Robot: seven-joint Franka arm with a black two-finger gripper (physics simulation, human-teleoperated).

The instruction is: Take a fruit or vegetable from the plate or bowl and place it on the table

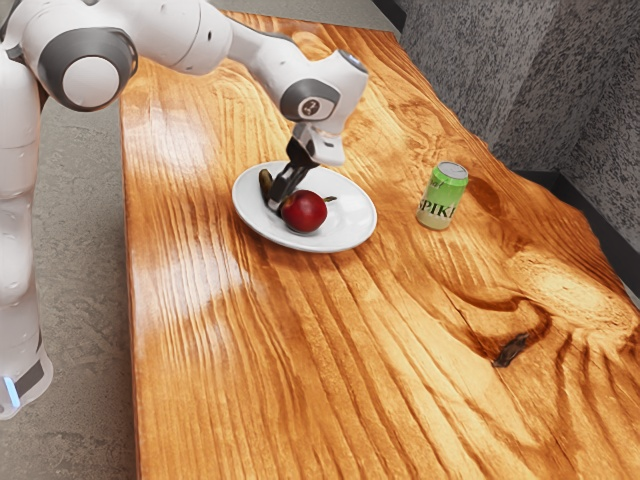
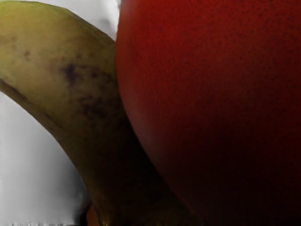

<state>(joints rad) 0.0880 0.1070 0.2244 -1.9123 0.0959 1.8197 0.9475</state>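
red fruit (image 2: 211, 94) bulks closest to the wrist camera, round and smooth-skinned, with a banana (image 2: 61, 70) curving beside it; whether they touch, i cannot tell. both are on the white plate (image 1: 352, 215), which sits on the wooden table (image 1: 380, 390), so neither has been set down on the wood. my hand (image 1: 274, 204) is tilted low over the plate, close beside the red fruit, and i cannot tell whether it is released, clenched, or has hold of anything. either fruit would answer the task; i cannot be sure which one this reach is meant for. the red one looks firm and fairly heavy for its bulk, and its glossy round sides would likely slip or roll if pinched above its widest part. best to take it low, across the middle, with even pressure from opposite sides, then lift straight up. the banana looks lighter and softer, its skin blotched dark as if ripe, so a hard squeeze could bruise it. i would take it across the narrow width, near the middle of its length, so it doesn't swing or droop at one end. with the pair this close, a careless close might nudge one into the other, or push it towards the plate's rim.
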